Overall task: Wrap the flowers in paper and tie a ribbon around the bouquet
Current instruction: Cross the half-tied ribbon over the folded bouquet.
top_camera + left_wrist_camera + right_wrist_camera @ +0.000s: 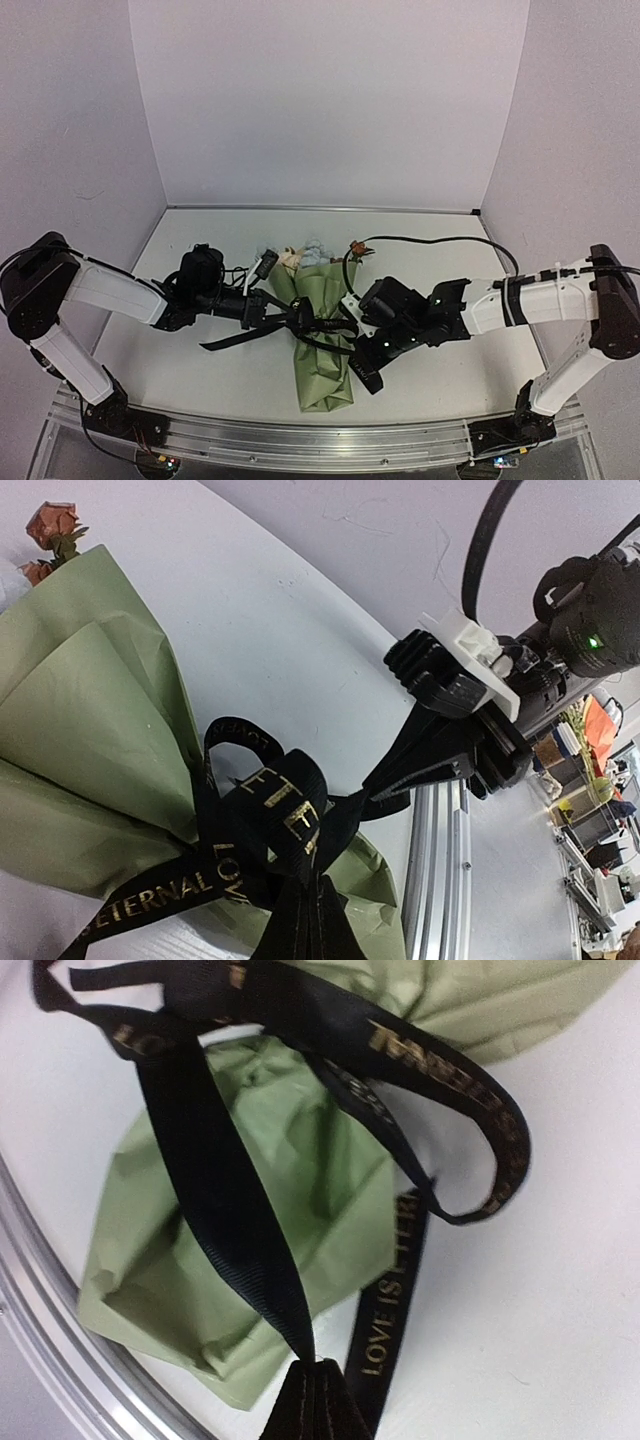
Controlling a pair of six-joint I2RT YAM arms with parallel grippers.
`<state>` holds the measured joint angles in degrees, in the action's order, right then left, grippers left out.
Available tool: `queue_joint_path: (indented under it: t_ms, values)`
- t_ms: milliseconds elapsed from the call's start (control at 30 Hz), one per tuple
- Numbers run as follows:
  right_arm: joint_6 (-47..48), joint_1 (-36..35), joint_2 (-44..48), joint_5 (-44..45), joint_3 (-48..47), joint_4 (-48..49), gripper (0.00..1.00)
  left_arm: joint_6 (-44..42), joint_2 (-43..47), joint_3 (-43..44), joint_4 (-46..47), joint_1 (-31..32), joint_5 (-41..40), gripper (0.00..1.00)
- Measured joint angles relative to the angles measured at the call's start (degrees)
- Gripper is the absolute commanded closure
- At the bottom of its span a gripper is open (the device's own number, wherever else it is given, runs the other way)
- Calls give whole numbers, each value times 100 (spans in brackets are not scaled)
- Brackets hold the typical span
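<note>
**A:** Two hands are working the tying step, I'd say. Nearest us, the narrow end of the bouquet (322, 345) is lying on the worktop (200, 375) close to the front rail (300, 445), already rolled in its green paper (90, 730).

**B:** And the ribbon (285, 815)?

**A:** It is looping around the bouquet's waist and bunching into a loose knot on top. The right hand (318, 1400) is pinching one black strand tight between its fingers, just to the right of the knot. The left hand (268, 308) is sitting closed just to the left of the bouquet. Strands are running straight toward it, so I'm judging that it is gripping the ribbon too.

**B:** What is the next move calling for?

**A:** Pulling the two ends apart, evenly and gently, so the knot is cinching down without the thin paper crumpling or the bouquet sliding.

**B:** Anything you're not seeing?

**A:** The left hand's own fingertips are showing at the bottom of its wrist view, but black against the black ribbon, so the exact pinch is hard to make out. Whether the knot is a full one or only a crossing is getting lost among the overlapping black loops. Farther back, the flowers (308, 255) are poking out of the wide end, but they are looking small and blurred. Their stems are hiding inside the paper.
</note>
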<state>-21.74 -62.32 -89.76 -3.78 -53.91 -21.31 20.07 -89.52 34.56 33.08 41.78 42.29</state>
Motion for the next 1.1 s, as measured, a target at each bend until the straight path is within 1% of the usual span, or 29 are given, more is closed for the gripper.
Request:
queue_joint_path:
  t_ms: [367,500,633,700,867,1000,1100]
  values:
    - [322,565,12,490,14,-1042,100,481,53,-636,656,0,-363,100]
    - [438,691,12,615,-72,-1357,100,688,73,-877,969,1,-495,95]
    - [526,748,5,664,-245,-1506,100,720,110,-1129,1236,57,-610,93]
    - [557,757,-22,675,-346,-1568,100,602,143,-1158,1255,193,-697,93]
    - [624,777,-66,675,-558,-1636,100,-15,295,-1160,1163,860,-1050,91]
    - [635,810,-155,679,-726,-1699,100,-461,297,-1155,814,1231,-1457,85]
    - [634,865,-225,694,-797,-1726,100,-780,297,-1119,463,1422,-1757,84]
